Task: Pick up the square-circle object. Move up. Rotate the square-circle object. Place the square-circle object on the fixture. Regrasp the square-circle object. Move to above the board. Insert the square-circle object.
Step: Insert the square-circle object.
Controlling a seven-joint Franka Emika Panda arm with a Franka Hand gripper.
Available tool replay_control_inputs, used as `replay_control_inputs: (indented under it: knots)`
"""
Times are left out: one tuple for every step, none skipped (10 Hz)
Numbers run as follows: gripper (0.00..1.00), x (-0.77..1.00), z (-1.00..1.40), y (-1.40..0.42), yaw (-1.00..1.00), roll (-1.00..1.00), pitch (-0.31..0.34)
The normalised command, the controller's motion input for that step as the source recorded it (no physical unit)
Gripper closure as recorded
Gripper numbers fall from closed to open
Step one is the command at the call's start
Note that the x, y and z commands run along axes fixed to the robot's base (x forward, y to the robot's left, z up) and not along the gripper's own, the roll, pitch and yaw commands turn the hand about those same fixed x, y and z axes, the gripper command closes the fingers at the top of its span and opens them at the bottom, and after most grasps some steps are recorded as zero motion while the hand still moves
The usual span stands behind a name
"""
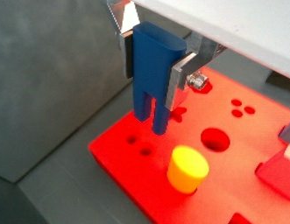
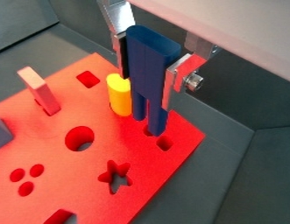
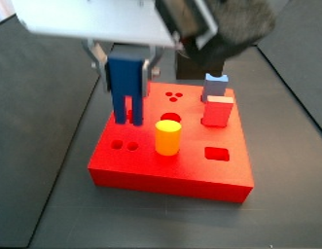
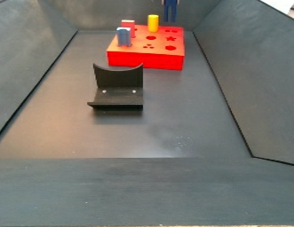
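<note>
The square-circle object [image 1: 151,87] [image 2: 147,79] is a dark-blue flat piece with two peg legs pointing down. My gripper [image 1: 153,70] [image 2: 145,70] [image 3: 125,60] is shut on its upper body, a silver finger on each side. The piece [image 3: 125,86] hangs upright over the red board [image 3: 170,170] [image 1: 117,140] [image 2: 153,175], its leg tips a little above the small round hole and small square hole near a corner. The dark fixture [image 4: 117,87] stands on the floor apart from the board [image 4: 149,55], with nothing on it.
A yellow cylinder [image 3: 167,136] [image 1: 187,169] [image 2: 117,94] stands in the board beside the hanging legs. A red block with a pale pink top [image 3: 217,102] stands further along the board. Dark sloping walls enclose the floor [image 4: 161,133].
</note>
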Motion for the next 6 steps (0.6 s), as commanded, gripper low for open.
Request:
replay_control_inputs:
  knots:
    - [1.0,-0.17,-0.62,-0.05,0.02,0.0,-0.321]
    - [1.0,-0.17,-0.37,-0.02,0.03,0.03,-0.197]
    - [1.0,-0.21,-0.29,-0.06,0.06,0.08,-0.12]
    - [1.0,-0.02,-0.31,-0.17,0.13,0.09,-0.113]
    - [1.0,0.0,-0.19,-0.13,0.12,0.1,-0.026]
    - [1.0,0.05,-0.06,-0.13,0.06,0.09,0.0]
